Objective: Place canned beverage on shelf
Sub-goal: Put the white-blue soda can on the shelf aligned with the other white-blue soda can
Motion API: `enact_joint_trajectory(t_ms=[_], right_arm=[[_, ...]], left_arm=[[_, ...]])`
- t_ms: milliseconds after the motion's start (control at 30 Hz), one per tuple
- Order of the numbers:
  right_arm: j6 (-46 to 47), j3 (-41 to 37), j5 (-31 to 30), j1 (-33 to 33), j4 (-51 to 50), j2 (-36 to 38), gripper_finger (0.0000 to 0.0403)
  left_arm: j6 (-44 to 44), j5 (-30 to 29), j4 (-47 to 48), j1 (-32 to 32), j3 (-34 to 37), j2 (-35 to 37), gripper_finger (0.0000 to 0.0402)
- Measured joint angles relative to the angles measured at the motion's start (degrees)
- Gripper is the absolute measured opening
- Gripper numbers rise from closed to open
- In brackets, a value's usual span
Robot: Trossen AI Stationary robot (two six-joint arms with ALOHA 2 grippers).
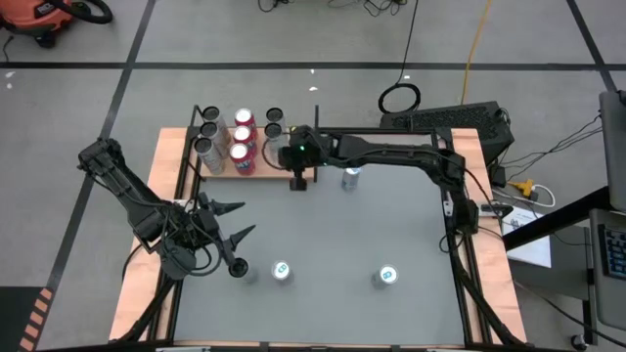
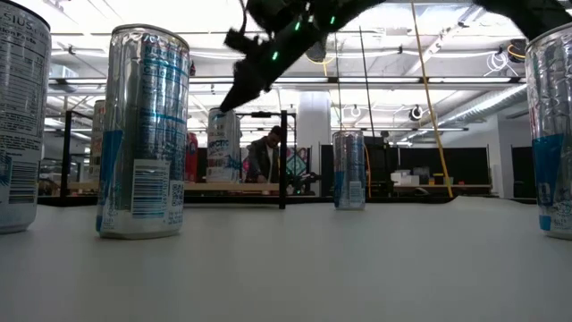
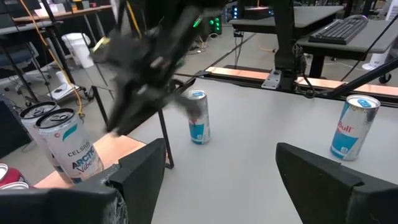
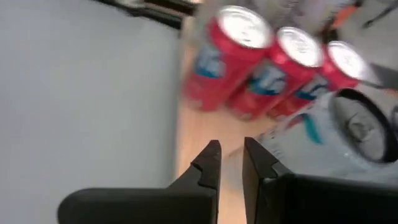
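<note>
The shelf (image 1: pixel 266 168), a wood-grain board with black posts, stands at the table's far edge, left of centre. Three red cans (image 1: pixel 243 138) and several silver cans (image 1: pixel 207 132) stand upright on it. My right gripper (image 1: pixel 280 154) hovers shut and empty above the shelf's right part. In the right wrist view its tips (image 4: pixel 230 163) point down at the bare board (image 4: pixel 199 134) beside the red cans (image 4: pixel 231 56). My left gripper (image 1: pixel 235 221) waits open at the table's left, holding nothing. More cans (image 1: pixel 282 272) (image 1: pixel 388 277) (image 1: pixel 351 177) stand on the table.
A black shelf post (image 2: pixel 282 159) rises by the shelf's right end, close to my right arm. One can (image 3: pixel 198 116) stands just right of the shelf. Three cans stand near the table's front edge. Bare grey tabletop (image 1: pixel 391 220) lies between them.
</note>
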State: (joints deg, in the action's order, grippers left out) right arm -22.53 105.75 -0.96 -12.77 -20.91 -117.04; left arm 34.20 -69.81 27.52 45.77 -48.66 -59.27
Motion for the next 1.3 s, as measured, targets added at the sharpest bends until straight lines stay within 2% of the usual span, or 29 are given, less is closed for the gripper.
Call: enact_joint_trajectory(t_ms=[167,233,433,600,733,900,1000,1100,1233,1300], right_arm=[[3.8,0.0,8.5,5.2,-12.3,6.8,0.0006],[5.2,0.0,10.1,7.4,-15.4,9.2,0.0006],[11.4,0.0,10.1,16.1,-24.6,14.7,0.0006],[16.7,-0.1,8.8,25.4,-29.7,14.1,0.0006],[19.4,-3.8,0.9,33.6,-24.9,13.8,0.0006],[23.4,-12.1,-8.3,40.4,-9.8,13.6,0.0006],[26.5,-16.4,-10.9,42.8,-2.7,13.6,0.0006],[29.4,-18.5,-14.9,44.6,-1.2,13.5,0.0006],[32.6,-20.9,-20.1,46.0,3.0,13.7,0.0007],[32.2,-22.2,-20.3,46.6,6.3,13.6,0.0007]], left_arm=[[0.0,0.9,0.0,0.0,0.0,-0.1,0.0301],[0.0,1.4,0.0,0.0,0.0,-0.4,0.0301],[-0.4,6.0,-3.2,0.0,0.0,-3.5,0.0301],[-7.7,13.3,-12.0,0.0,0.0,-9.5,0.0301],[-14.6,19.4,-20.3,0.0,0.0,-14.5,0.0303],[-16.7,20.2,-25.7,-0.2,0.0,-16.8,0.0328],[-16.2,20.2,-26.6,-0.2,0.0,-16.8,0.035],[-15.3,20.2,-28.2,-0.2,0.0,-16.7,0.0366],[-12.5,20.2,-28.3,0.3,0.0,-16.7,0.037],[-12.2,20.1,-28.3,0.9,0.0,-16.7,0.0367]])
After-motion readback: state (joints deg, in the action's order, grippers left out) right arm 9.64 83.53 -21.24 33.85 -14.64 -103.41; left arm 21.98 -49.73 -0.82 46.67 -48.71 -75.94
